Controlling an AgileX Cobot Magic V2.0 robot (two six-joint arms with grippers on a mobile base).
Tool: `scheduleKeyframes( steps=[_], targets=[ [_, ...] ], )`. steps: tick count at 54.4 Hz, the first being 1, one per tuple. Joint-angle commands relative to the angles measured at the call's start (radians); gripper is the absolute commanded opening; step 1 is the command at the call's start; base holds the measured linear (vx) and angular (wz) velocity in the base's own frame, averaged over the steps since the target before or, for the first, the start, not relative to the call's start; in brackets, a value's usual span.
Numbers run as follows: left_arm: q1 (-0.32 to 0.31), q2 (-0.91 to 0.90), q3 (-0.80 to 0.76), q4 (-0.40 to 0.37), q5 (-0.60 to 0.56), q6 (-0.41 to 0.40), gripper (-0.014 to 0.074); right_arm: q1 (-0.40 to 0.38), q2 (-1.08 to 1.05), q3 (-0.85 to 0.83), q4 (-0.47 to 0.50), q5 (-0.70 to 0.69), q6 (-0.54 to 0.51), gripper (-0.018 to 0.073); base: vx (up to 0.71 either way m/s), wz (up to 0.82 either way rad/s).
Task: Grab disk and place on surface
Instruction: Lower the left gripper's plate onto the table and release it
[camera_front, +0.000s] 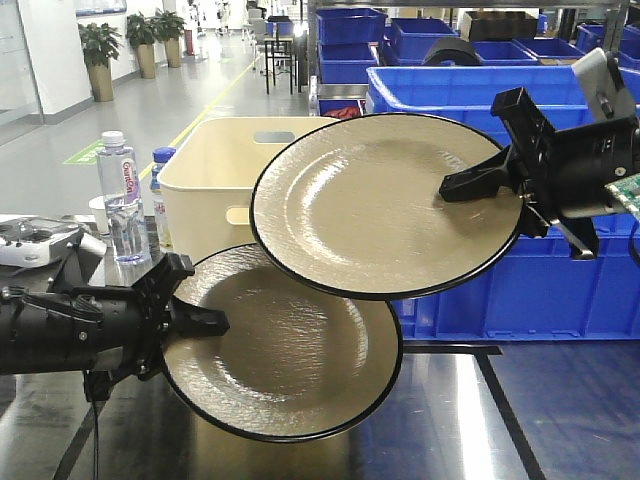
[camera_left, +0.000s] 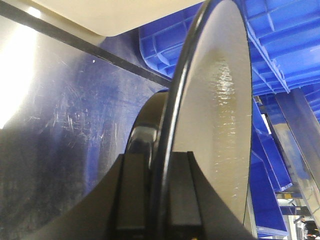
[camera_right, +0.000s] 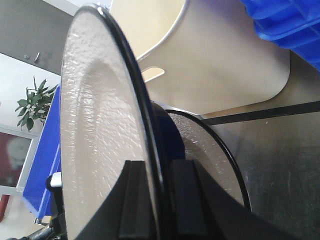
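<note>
I read the left end effector (camera_front: 190, 300) clamped on the rim of the lower disk (camera_front: 290, 360), tilted low over the dark taped counter (camera_front: 560, 410) — contact unclear — and the right end effector (camera_front: 497, 160) pinching the upper disk (camera_front: 380, 200), held higher, overlapping the lower one.

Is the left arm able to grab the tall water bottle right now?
Probably not. The left tool is shut on the lower plate, so it has no free grip for the tall water bottle standing just behind it.
</note>
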Motion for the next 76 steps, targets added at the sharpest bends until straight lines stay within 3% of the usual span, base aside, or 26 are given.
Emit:
scheduleKeyframes(
  steps=[1, 28, 41, 58, 67, 76],
  targets=[
    [-0.003, -0.048, -0.036, -0.098, -0.011, -0.014, 0.0, -0.003, -0.049, -0.045, 0.105, -0.072, 0.001, -0.0008, 0.0, 0.0],
    [-0.004, -0.036, -0.036, -0.098, -0.036, -0.014, 0.0, -0.003, -0.049, -0.045, 0.105, -0.079, 0.001, -0.0008, 0.0, 0.0],
    [-0.033, 0.077, -0.033, -0.028, 0.07, -0.014, 0.0, -0.003, -0.049, -0.045, 0.104, -0.079, 0.001, -0.0008, 0.0, 0.0],
    [-0.073, 0.191, -0.033, -0.026, 0.122, -0.016, 0.0011, -0.003, -0.049, -0.045, 0.078, -0.079, 0.001, -0.0008, 0.0, 0.0],
    [-0.073, 0.19, -0.033, 0.039, 0.133, -0.017, 0.0081, -0.003, -0.049, -0.045, 0.077, -0.079, 0.001, -0.0008, 0.0, 0.0],
    [-0.07, 0.188, -0.034, 0.18, 0.146, -0.018, 0.0265, -0.003, -0.049, -0.045, 0.052, -0.083, 0.001, -0.0008, 0.0, 0.0]
  ],
)
